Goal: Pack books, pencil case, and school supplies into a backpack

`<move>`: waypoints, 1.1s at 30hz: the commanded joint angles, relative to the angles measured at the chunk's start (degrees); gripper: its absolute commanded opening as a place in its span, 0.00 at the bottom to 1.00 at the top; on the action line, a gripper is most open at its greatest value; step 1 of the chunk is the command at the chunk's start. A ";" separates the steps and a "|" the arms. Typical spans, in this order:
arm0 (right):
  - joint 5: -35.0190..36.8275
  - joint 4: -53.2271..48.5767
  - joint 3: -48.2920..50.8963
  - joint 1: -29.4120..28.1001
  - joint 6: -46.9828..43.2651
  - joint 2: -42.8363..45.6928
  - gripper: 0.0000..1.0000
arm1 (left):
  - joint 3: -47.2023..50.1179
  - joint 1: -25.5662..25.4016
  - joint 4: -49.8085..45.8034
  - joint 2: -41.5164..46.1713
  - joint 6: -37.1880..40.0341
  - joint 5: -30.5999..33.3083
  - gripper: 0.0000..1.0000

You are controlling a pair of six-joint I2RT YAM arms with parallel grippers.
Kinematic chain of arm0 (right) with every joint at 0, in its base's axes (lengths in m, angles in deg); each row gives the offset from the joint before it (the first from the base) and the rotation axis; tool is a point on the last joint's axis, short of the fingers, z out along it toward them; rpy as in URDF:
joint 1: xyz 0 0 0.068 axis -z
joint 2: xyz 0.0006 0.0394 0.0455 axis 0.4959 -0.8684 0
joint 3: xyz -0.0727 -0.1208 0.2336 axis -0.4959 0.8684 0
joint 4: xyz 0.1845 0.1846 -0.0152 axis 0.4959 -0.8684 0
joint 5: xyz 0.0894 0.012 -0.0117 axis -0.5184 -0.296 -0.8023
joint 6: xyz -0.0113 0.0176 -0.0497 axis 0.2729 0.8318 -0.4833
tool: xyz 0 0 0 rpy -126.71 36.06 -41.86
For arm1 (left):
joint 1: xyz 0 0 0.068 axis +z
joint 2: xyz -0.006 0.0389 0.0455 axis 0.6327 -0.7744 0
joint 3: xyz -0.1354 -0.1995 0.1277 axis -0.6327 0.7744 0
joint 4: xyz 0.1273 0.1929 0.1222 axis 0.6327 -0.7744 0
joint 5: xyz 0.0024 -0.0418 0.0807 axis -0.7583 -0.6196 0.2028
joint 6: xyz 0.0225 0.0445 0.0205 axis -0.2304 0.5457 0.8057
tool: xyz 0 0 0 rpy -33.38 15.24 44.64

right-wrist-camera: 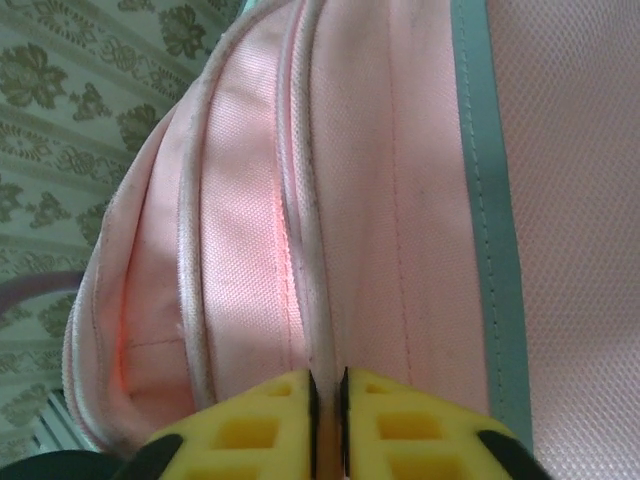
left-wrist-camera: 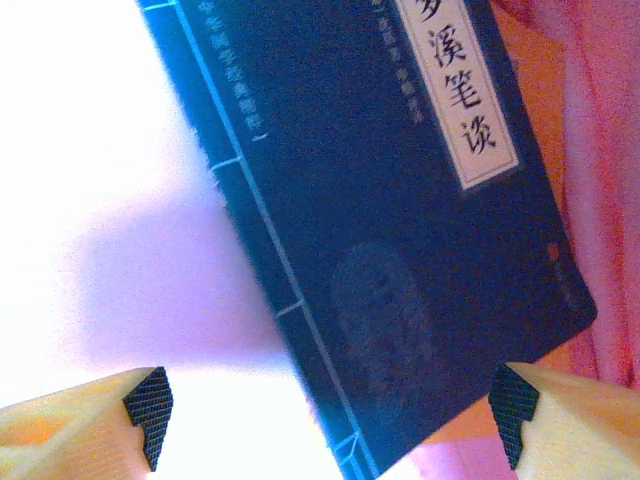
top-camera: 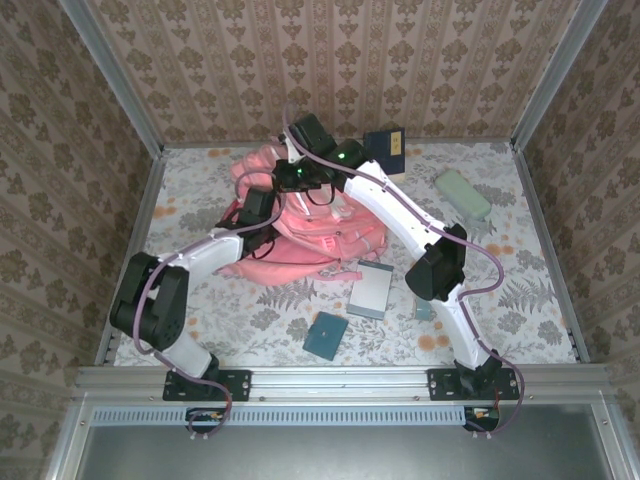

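The pink backpack (top-camera: 325, 238) lies at the table's middle back. My left gripper (left-wrist-camera: 330, 420) is open at its left side; a navy book (left-wrist-camera: 400, 230) with a cream label lies between and ahead of the fingers, touching neither pad, on something orange (left-wrist-camera: 540, 95) inside the pink fabric. My right gripper (right-wrist-camera: 327, 420) is pinched on the backpack's (right-wrist-camera: 400, 200) pale piping at its top edge (top-camera: 300, 172). Another navy book (top-camera: 386, 151) leans at the back wall. The mint pencil case (top-camera: 462, 193), a grey-white book (top-camera: 370, 290) and a dark-teal pad (top-camera: 326, 335) lie on the table.
A small teal item (top-camera: 424, 311) lies partly hidden beside the right arm's elbow. Patterned walls and metal rails enclose the table on three sides. The floral tabletop (top-camera: 530, 290) at the front right and front left is bare.
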 commanded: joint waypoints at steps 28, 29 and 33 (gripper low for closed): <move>15.23 21.41 35.74 18.68 -5.35 14.09 0.37 | 3.90 7.46 -30.32 29.34 10.35 3.63 0.89; 14.76 20.87 34.66 18.92 -5.27 13.00 0.36 | 2.77 7.51 -31.72 28.31 11.14 3.81 0.89; 13.09 20.84 33.07 18.98 -5.05 10.50 0.35 | -2.50 7.57 -38.44 21.93 15.32 4.83 0.88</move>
